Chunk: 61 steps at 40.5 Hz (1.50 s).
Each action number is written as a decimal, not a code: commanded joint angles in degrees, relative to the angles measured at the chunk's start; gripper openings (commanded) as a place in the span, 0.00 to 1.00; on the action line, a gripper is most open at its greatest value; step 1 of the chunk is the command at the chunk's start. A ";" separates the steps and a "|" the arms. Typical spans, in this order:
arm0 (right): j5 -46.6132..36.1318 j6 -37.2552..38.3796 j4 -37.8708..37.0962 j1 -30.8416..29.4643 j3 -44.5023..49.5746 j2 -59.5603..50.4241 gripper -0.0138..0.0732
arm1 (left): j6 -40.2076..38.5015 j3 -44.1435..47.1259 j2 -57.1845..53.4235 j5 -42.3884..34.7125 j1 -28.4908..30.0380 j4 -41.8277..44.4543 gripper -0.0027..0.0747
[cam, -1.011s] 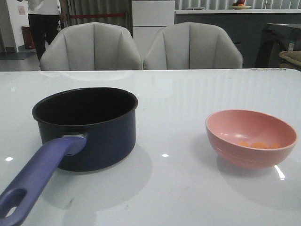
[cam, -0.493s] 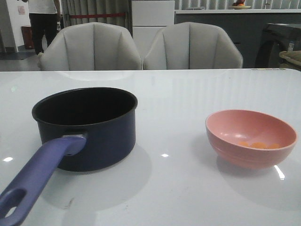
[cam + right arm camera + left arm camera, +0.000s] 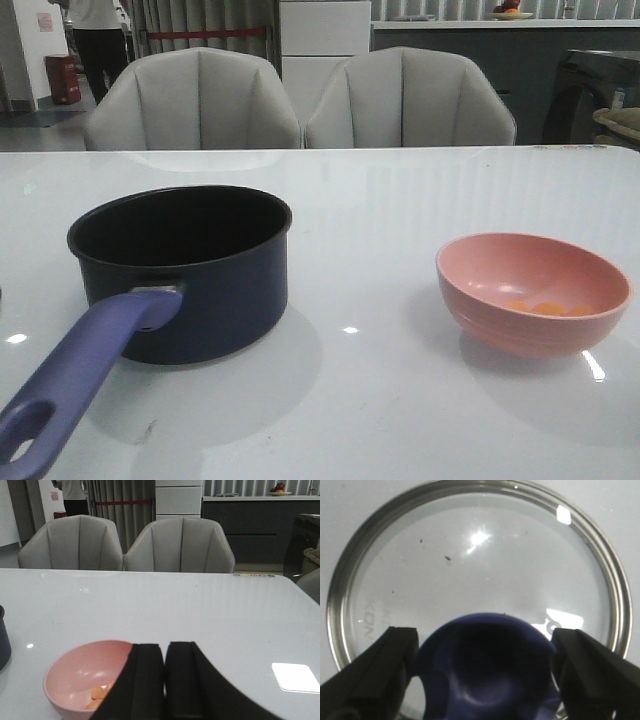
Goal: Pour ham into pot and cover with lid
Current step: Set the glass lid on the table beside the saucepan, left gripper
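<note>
Left gripper (image 3: 482, 672): fingers apart, straddling lid (image 3: 475, 555) knob. Right gripper (image 3: 165, 680): fingers together, just behind pink bowl (image 3: 70, 675) holding ham (image 3: 100, 692); nearer arm

The table (image 3: 400, 200) is glossy white, mirroring lights. The pot (image 3: 185, 270) has a smooth dark enamel-like shell, matt black inside, and a satin handle; the pink bowl (image 3: 533, 293) looks like smooth plastic. The lid (image 3: 470, 560) is clear glass, lightly specked, with a brushed metal rim and a shiny blue knob (image 3: 485, 670).
</note>
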 commanded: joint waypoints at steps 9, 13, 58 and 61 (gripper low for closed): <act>-4.76 0.01 -0.48 -0.20 0.59 -1.12 0.34 | 0.17 -4.67 -2.70 3.87 -0.21 1.98 0.81; -4.76 0.01 -0.48 -0.20 0.59 -1.12 0.34 | 0.17 -5.32 -5.70 4.15 -0.32 1.85 0.78; -4.76 0.01 -0.48 -0.20 0.59 -1.12 0.34 | 4.69 31.65 -71.27 -17.30 -8.05 -4.71 0.49; -4.76 0.01 -0.48 -0.20 0.59 -1.07 0.34 | 4.59 34.64 -75.80 -18.75 -8.17 -5.03 0.49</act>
